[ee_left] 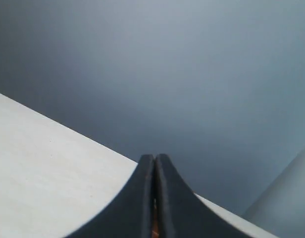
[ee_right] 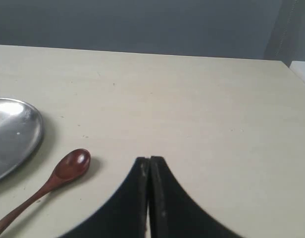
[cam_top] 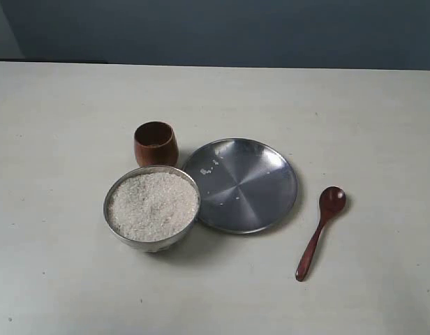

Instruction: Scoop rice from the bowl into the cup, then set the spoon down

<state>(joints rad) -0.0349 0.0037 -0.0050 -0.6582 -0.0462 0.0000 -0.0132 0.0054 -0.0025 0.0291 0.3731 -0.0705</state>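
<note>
Spoon [cam_top: 316, 239] flat on table [cam_top: 382, 139], just right of plate [cam_top: 257, 188], untouched. Likely light, stiff, smooth wood, slippery; take at mid-handle. Left gripper [ee_left: 154, 161], right gripper [ee_right: 149, 163] both clenched, empty. Rice [cam_top: 153, 205] heaped in bowl [cam_top: 107, 209], beside cup [cam_top: 156, 144].

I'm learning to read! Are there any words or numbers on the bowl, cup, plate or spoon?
None: no words, numbers or signs can be read in any view.
The bowl, cup, plate, spoon and table are all plain.
</note>
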